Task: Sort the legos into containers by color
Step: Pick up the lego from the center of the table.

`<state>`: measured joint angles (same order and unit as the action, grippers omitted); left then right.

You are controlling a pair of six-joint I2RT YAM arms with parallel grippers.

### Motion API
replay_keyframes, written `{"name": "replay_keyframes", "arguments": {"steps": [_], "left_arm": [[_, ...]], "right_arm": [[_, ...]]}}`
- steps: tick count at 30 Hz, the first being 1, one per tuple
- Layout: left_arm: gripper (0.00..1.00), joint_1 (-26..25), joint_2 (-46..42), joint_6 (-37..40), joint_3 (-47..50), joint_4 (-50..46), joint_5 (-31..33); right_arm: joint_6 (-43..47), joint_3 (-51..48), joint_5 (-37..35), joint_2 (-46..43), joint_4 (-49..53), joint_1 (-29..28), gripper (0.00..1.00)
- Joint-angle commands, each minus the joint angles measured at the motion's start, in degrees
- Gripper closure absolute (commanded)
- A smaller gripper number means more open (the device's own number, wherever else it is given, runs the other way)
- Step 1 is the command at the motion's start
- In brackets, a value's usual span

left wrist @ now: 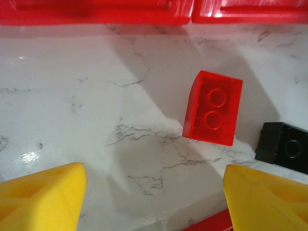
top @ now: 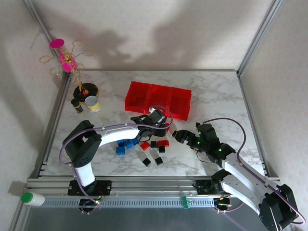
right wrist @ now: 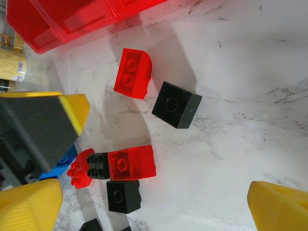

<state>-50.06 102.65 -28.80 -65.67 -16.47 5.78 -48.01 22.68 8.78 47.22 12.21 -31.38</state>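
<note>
Both grippers are spread open and hold nothing. The left gripper (left wrist: pixel 154 183) hangs just before a red brick (left wrist: pixel 212 108), with a black brick (left wrist: pixel 284 147) beside it and the red containers (left wrist: pixel 96 12) near behind. The right gripper (right wrist: pixel 154 197) faces the scattered legos (top: pixel 151 149). The left one's yellow finger (right wrist: pixel 72 113) covers part of a blue brick (right wrist: pixel 62 161). Small jars (top: pixel 91 102) stand close together at the left.

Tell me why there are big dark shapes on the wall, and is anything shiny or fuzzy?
Top view: big soft shadows fall on the back wall. Left wrist view: the red brick looks sharp, and the table has a small white shiny spot. Right wrist view: the black brick looks crisp, with grey shadow beside it.
</note>
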Motion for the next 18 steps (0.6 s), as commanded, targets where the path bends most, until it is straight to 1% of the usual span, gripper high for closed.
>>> {"name": "replay_keyframes", "arguments": {"steps": [1, 6, 14, 18], "left_arm": [[0.27, -0.69, 2.58, 1.81, -1.41, 1.0, -2.72], [0.27, -1.35, 7.01, 2.0, -4.56, 1.3, -2.49], [0.29, -1.53, 11.41, 2.04, -8.51, 1.95, -2.62], [0.32, -1.53, 13.36, 2.14, -10.7, 1.27, -1.29]], "right_arm": [[-0.77, -0.71, -0.64, -0.65, -0.57, 0.26, 0.01], [-0.64, -0.66, -1.17, -0.78, -0.35, 0.26, 0.01], [-0.34, -0.49, -2.2, -2.29, 1.1, 0.26, 0.01], [-0.22, -0.29, -2.42, -2.48, 1.33, 0.25, 0.01]]}}
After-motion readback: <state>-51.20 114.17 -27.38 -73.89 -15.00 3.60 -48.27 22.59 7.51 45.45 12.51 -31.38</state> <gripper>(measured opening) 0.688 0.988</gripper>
